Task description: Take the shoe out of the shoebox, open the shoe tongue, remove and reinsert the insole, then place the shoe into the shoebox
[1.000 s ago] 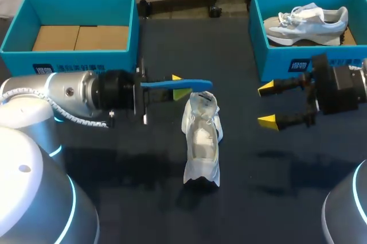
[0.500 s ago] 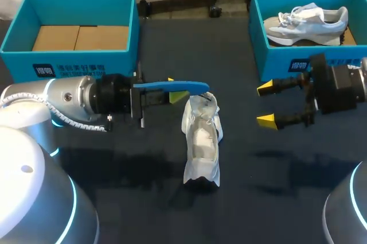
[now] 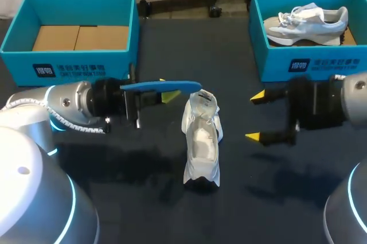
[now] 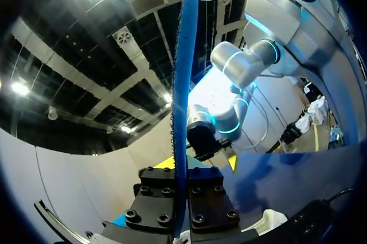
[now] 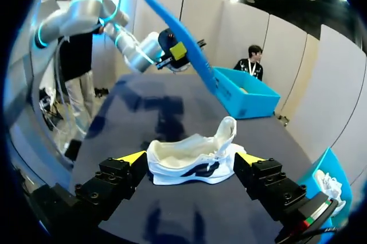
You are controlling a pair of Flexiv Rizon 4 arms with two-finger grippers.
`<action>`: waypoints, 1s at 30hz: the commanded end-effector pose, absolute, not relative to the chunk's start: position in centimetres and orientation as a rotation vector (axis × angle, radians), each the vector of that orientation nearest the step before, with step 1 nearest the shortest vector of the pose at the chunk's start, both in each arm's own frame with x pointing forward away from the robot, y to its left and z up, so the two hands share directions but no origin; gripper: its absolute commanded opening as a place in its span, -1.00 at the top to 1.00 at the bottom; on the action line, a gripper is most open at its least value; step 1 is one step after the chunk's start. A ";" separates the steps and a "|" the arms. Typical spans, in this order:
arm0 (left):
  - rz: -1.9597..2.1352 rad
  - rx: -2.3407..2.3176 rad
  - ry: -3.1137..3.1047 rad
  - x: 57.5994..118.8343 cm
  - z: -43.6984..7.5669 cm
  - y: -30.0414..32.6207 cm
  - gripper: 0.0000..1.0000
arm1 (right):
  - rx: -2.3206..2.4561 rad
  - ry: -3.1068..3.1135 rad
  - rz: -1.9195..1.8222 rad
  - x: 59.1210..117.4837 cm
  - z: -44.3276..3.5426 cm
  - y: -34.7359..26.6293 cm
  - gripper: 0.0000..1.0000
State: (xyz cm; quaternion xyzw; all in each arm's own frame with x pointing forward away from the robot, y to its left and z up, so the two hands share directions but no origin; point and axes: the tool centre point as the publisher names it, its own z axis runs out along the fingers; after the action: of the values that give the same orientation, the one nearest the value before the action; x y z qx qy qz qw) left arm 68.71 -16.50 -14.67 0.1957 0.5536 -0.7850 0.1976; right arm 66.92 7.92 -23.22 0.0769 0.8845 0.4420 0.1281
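Just left of the shoe, which lies on the table between both arms, the left gripper is clamped on the blue insole (its free end reaches just above the shoe's far end). Right of the shoe, the right gripper hangs spread wide, touching nothing. With nothing steadying the shoe, pushing the floppy insole in could tip or shove it, or buckle the insole.

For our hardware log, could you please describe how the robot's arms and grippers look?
The left arm and right arm are silvery-white rounded tubes with glowing cyan rings and black wrists. The left gripper and right gripper are black, yellow-tipped.
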 end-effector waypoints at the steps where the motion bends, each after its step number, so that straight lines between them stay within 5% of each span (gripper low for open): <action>1: -2.209 0.535 1.511 68.4 -15.6 -16.6 1.00 | 0.234 2.570 1.180 67.6 -24.6 9.3 -1.00; 30: -2.241 0.511 1.554 66.5 -19.1 -17.5 1.00 | 0.164 2.506 0.989 68.7 -27.7 9.6 -1.00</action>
State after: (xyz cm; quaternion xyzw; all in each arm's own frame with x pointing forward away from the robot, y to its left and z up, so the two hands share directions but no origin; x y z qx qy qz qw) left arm 66.77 -17.47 -18.55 0.1836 0.5497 -0.7926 0.1895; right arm 68.57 8.29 -26.84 0.0572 0.9050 0.3690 0.2037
